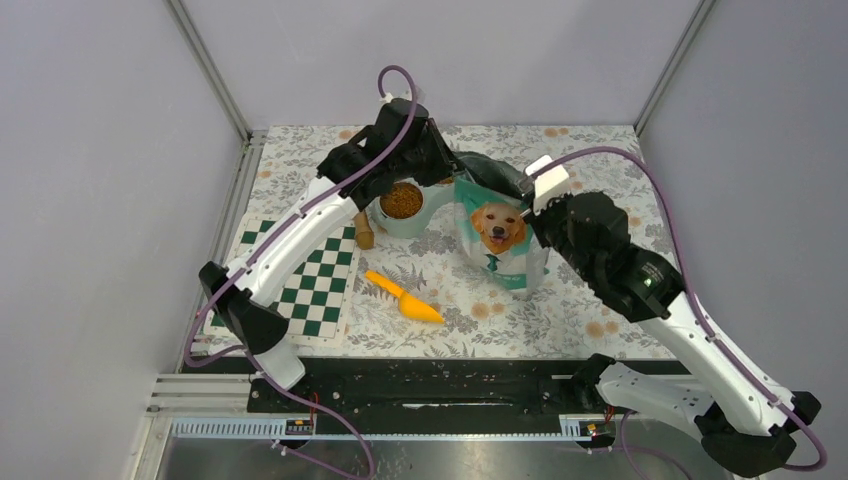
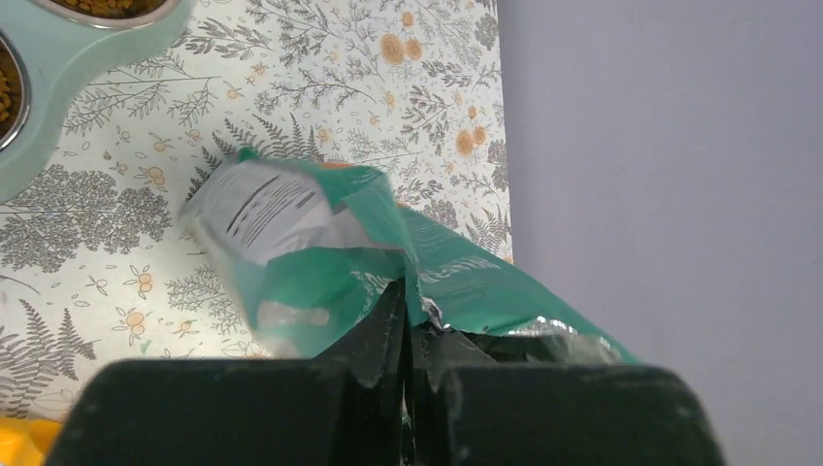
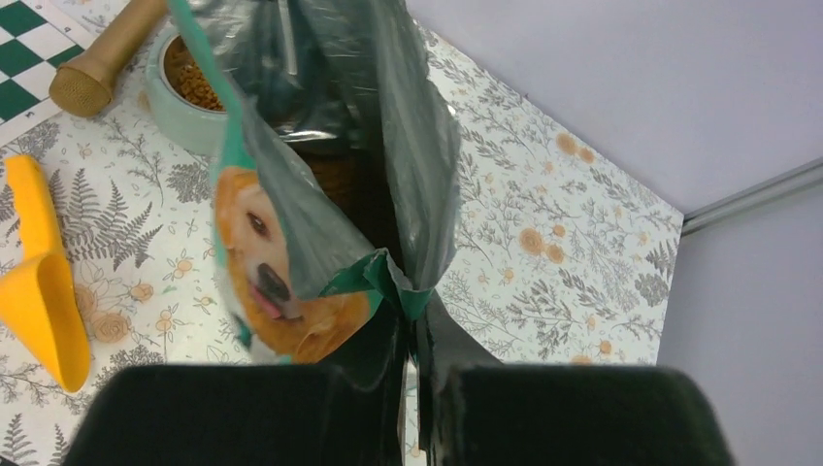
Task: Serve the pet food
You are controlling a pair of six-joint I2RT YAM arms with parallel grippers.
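The teal-and-silver bag (image 1: 497,235) with a golden dog stands upright mid-table, its mouth pulled open. My left gripper (image 1: 456,168) is shut on the bag's left top edge, and the left wrist view (image 2: 408,311) shows the foil pinched between its fingers. My right gripper (image 1: 533,202) is shut on the right top edge, as the right wrist view (image 3: 410,306) shows. Brown pet food (image 1: 401,201) is in both wells of the mint double bowl (image 1: 385,226) left of the bag. The bag's inside (image 3: 335,175) is dark. An orange scoop (image 1: 403,297) lies in front.
A brown wooden piece (image 1: 363,237) stands by the bowl's near left side. A green-and-white checkered mat (image 1: 310,285) lies at the left. A floral cloth (image 1: 560,300) covers the table. Grey walls close in the left, back and right.
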